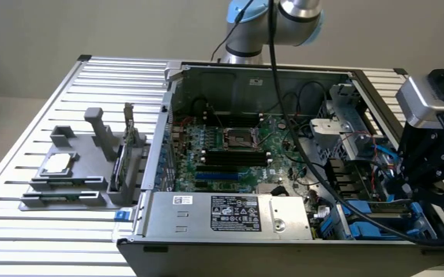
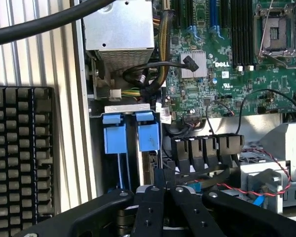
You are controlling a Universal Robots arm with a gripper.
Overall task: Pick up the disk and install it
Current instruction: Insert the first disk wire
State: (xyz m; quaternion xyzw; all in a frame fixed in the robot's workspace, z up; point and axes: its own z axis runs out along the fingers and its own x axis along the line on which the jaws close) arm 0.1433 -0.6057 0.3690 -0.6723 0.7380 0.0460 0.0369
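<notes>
Case wall point(image 2: 84, 123) stands close beside closed gripper point(image 2: 166, 183)

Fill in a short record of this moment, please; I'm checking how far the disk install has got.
gripper: shut, nothing seen between the fingertips, at the drive bay
disk: in blue rails, edge-on in the bay, beside a second blue carrier
contact with disk: cannot tell
case: open, on the slatted table
grey holder: beside the case, carrying a silver chip
</notes>
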